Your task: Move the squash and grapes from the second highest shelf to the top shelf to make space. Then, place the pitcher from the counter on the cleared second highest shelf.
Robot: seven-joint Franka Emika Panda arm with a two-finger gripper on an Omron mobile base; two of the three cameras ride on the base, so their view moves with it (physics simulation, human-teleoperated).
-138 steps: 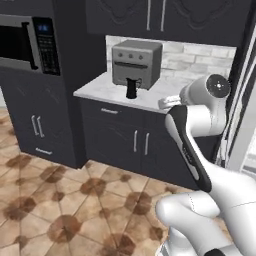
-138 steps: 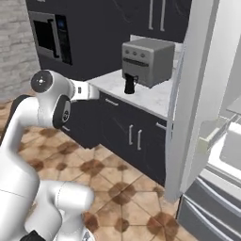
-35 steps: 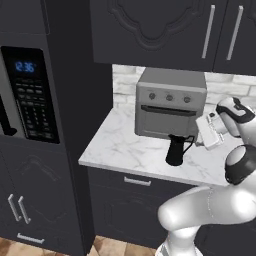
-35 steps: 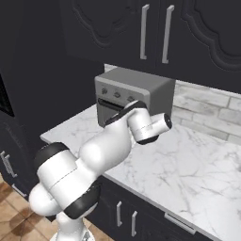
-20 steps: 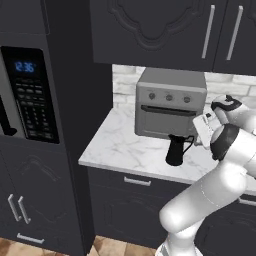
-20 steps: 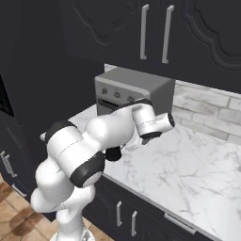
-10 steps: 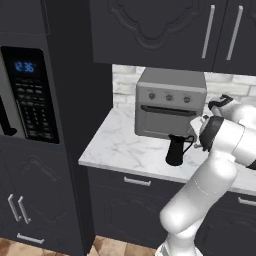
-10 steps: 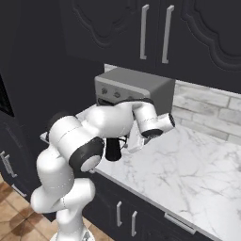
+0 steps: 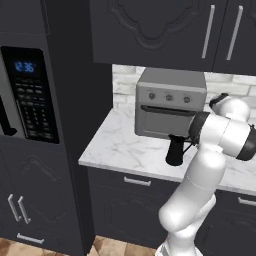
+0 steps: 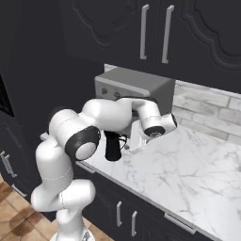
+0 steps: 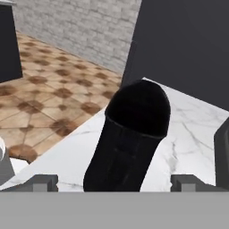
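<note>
The black pitcher (image 9: 175,150) stands upright on the white marble counter (image 9: 125,150), just in front of the toaster oven. My gripper (image 10: 126,144) is beside it at its height, on the side away from the counter's left end. In the hand view the pitcher (image 11: 129,143) looms close and tilted, between my two fingertips (image 11: 42,181), which stand wide apart and clear of it. The gripper (image 11: 115,182) is open and holds nothing. The squash, grapes and both shelves are out of view.
A boxy silver toaster oven (image 9: 170,102) sits right behind the pitcher against the brick backsplash. Dark wall cabinets (image 10: 155,33) hang overhead. A tall dark unit with a lit control panel (image 9: 30,95) bounds the counter's left end. Bare marble (image 10: 197,174) stretches to the right.
Over the last second the hand has swung down and in toward the pitcher, ending level with it and close. The pitcher has not moved, and the jaws have stayed wide.
</note>
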